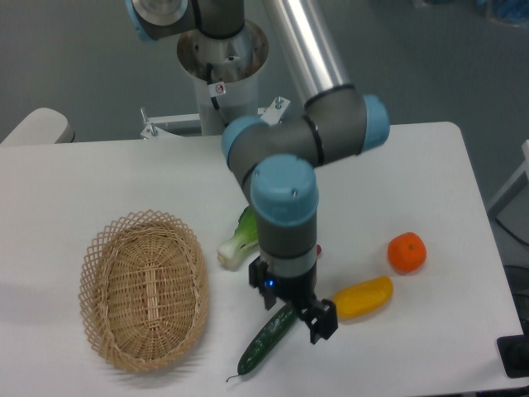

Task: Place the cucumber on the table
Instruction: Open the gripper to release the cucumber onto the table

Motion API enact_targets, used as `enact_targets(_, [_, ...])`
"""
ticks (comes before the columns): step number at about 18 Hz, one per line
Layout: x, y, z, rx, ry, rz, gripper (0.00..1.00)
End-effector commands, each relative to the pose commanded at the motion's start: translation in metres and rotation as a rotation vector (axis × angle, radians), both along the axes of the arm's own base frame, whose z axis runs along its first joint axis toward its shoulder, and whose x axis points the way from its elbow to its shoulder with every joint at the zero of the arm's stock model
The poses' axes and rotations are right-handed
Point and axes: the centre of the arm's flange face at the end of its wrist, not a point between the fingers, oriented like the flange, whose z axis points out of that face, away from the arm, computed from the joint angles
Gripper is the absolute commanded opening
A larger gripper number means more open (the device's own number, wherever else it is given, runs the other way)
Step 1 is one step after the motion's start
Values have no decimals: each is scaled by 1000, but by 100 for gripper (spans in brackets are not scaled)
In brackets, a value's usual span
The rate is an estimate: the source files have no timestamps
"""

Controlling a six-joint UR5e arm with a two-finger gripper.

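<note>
Just right of the wicker basket [145, 289], on the white table [74, 190], the cucumber [268, 339] lies flat on the tabletop, tilted so that its thicker end points up and to the right, away from the basket, while its thin dark stem tail curls toward the table's front edge. It does not touch the basket; a strip of bare table lies between them. The gripper [294, 310] hangs over the cucumber's upper end, farther from the basket than the cucumber's middle. Its fingers [323, 321] are spread apart, one dark finger standing on the side away from the basket and the other on the nearer side, and they clasp nothing; the cucumber's end shows between them and below them, free of both. The arm's grey wrist with its blue cap rises straight above the gripper. Beyond the gripper from the basket lies a yellow pepper [364, 298], close to the outer finger but apart from it, and farther still in that direction sits an orange [407, 253]. Between the basket and the arm's wrist, a pale-stalked bok choy [237, 242] lies on the table, its leafy end partly hidden behind the arm. A small purple thing shows at the wrist's far side, too hidden to make out.
</note>
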Motion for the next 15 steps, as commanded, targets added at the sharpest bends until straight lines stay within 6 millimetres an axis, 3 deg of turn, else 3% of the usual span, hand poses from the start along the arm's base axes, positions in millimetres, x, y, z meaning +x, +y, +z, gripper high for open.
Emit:
enact_targets(10, [-75, -79, 3, -137, 58, -264, 100])
enact_targets(15, [-83, -86, -2, -145, 60, -293, 100])
